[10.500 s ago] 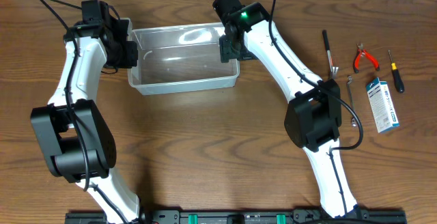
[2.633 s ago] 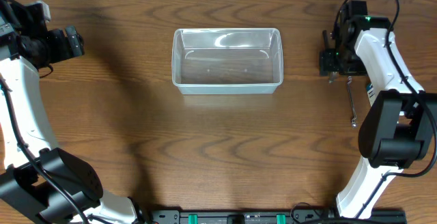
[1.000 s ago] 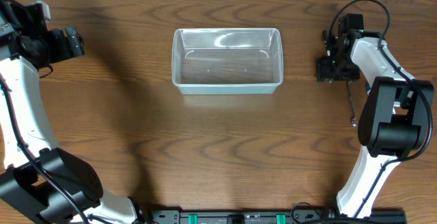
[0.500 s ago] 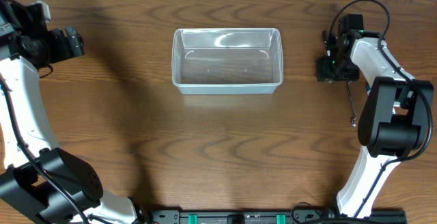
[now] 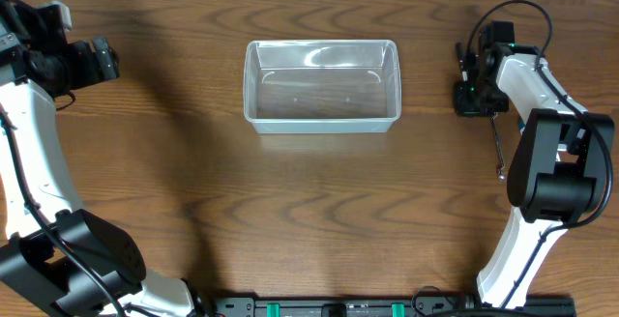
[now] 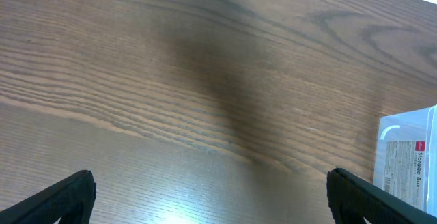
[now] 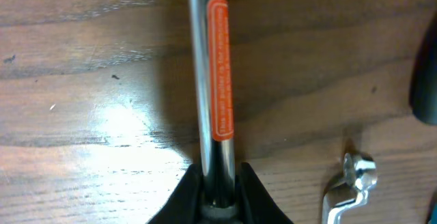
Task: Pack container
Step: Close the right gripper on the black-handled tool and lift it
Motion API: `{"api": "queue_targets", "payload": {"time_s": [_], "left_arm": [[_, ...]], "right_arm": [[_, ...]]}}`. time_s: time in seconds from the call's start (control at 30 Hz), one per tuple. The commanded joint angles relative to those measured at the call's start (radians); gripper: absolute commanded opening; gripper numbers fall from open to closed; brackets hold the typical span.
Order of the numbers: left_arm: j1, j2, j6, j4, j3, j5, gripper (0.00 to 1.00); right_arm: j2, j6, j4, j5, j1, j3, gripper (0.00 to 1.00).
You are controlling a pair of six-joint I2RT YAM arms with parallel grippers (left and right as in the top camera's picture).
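Overhead: the clear, round-cornered plastic container (image 5: 321, 124) is sitting mid-table, well left of the right gripper (image 5: 474, 97).

Left wrist: your left gripper (image 6: 210, 183) is hanging spread wide over the grained wooden table (image 6: 205, 60).

Right wrist: the fingers are pinching a smooth steel rod (image 7: 212, 67) near one end. Lifted like this, it is likely to swivel or slip and nudge the wrench (image 7: 351, 183).

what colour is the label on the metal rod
The label is orange, on a silver rod; best seen in the right wrist view.
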Motion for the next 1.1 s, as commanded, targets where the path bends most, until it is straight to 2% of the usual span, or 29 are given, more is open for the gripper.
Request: {"api": "queue_targets", "payload": {"time_s": [0.0, 0.3, 0.53, 0.83, 1.07], "left_arm": [[0.000, 0.000, -0.006, -0.003, 0.014, 0.013, 0.98], [0.000, 0.000, -0.006, -0.003, 0.014, 0.013, 0.98], [0.000, 0.000, -0.006, -0.003, 0.014, 0.013, 0.98], [0.000, 0.000, -0.006, -0.003, 0.014, 0.013, 0.98], [0.000, 0.000, -0.006, -0.003, 0.014, 0.013, 0.98]], "right_arm": [[0.005, 0.002, -0.002, -0.003, -0.006, -0.008, 0.01], [0.004, 0.002, 0.012, -0.004, -0.005, 0.008, 0.01], [0.004, 0.001, -0.034, -0.004, -0.001, 0.133, 0.01], [0.004, -0.010, -0.143, -0.008, 0.053, 0.477, 0.01], [0.004, -0.151, -0.234, -0.116, 0.172, 0.763, 0.01]]}}
